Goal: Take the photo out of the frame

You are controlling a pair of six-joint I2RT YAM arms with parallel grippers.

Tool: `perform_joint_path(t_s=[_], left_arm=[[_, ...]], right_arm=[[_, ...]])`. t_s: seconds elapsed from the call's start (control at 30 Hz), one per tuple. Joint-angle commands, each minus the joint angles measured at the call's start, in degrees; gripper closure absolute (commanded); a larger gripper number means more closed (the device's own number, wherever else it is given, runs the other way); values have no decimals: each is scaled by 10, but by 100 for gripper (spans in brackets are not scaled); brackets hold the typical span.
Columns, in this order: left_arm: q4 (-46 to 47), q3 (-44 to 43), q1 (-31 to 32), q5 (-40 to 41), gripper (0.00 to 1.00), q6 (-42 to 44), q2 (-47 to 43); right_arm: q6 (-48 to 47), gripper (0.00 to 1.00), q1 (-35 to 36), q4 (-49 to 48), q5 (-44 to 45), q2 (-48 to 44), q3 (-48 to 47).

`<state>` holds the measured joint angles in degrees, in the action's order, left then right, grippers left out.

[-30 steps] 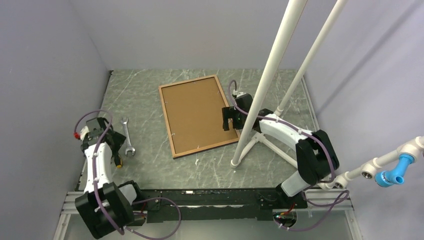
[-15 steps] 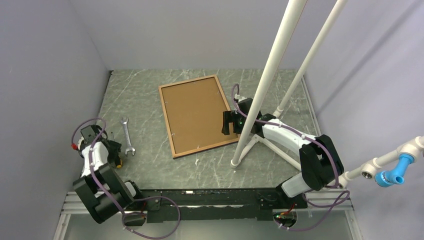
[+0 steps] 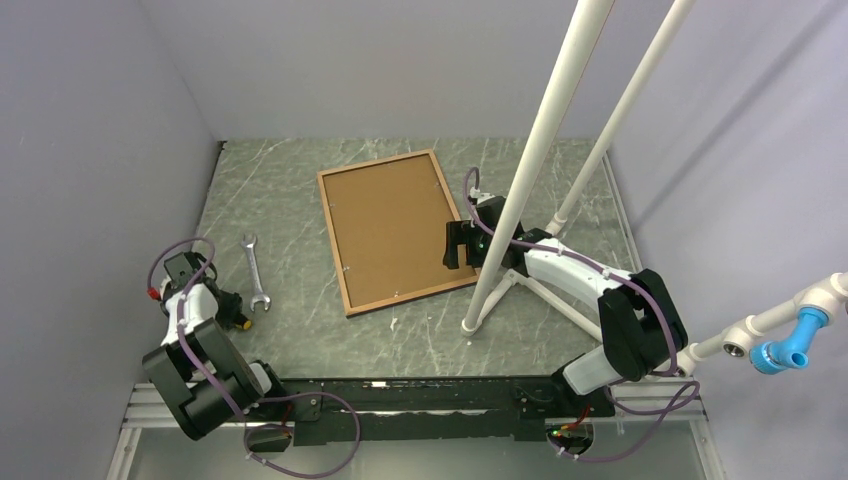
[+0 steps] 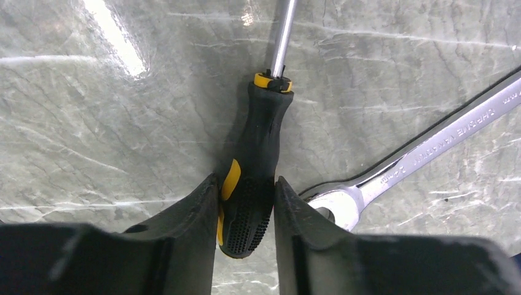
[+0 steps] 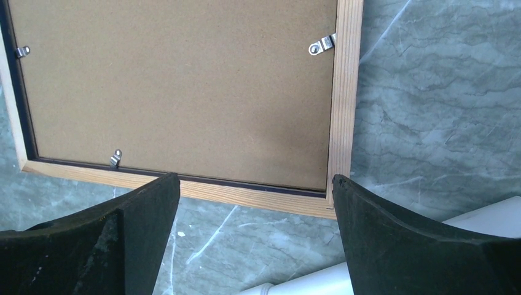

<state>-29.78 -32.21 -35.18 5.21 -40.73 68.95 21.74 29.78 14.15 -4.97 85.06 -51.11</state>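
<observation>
The frame (image 3: 395, 230) lies face down mid-table, brown backing board (image 5: 178, 92) up inside a light wood rim (image 5: 344, 92), held by small metal clips (image 5: 322, 44). The photo is hidden under the board. My right gripper (image 3: 458, 245) hovers open over the frame's right edge; in the right wrist view its fingers straddle a corner (image 5: 255, 178) with nothing between them. At the near left, my left gripper (image 3: 232, 312) is down on the table. Its fingers (image 4: 246, 181) press both sides of the black-and-yellow screwdriver handle (image 4: 258, 141), which lies flat.
A silver wrench (image 3: 254, 272) lies just right of the screwdriver, its open end (image 4: 335, 206) beside my left gripper's right finger. Two white poles (image 3: 520, 190) rise from a stand foot (image 3: 472, 325) by the right arm. Grey walls enclose the table.
My left gripper dropped toward the near left edge and closed from wide open onto the screwdriver handle. The right gripper shifted slightly at the frame's right edge and stays open.
</observation>
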Motion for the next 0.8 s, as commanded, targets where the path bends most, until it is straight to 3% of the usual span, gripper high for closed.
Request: perform_joint_path(t_s=[0.0, 0.17, 0.27, 0.57, 0.77], left_arm=[[-3, 8, -3, 6, 73, 5, -9], [-19, -9, -1, 9, 87, 28, -46], [-40, -39, 29, 9, 100, 42, -78], [-83, -101, 230, -86, 100, 17, -202], [66, -71, 343, -272, 100, -51, -219]], right_arm=[[7, 5, 1, -13, 7, -27, -1], [7, 5, 1, -3, 11, -44, 0], [5, 5, 1, 8, 16, -53, 1], [5, 13, 0, 23, 38, -101, 10], [9, 12, 1, -5, -28, -106, 13]])
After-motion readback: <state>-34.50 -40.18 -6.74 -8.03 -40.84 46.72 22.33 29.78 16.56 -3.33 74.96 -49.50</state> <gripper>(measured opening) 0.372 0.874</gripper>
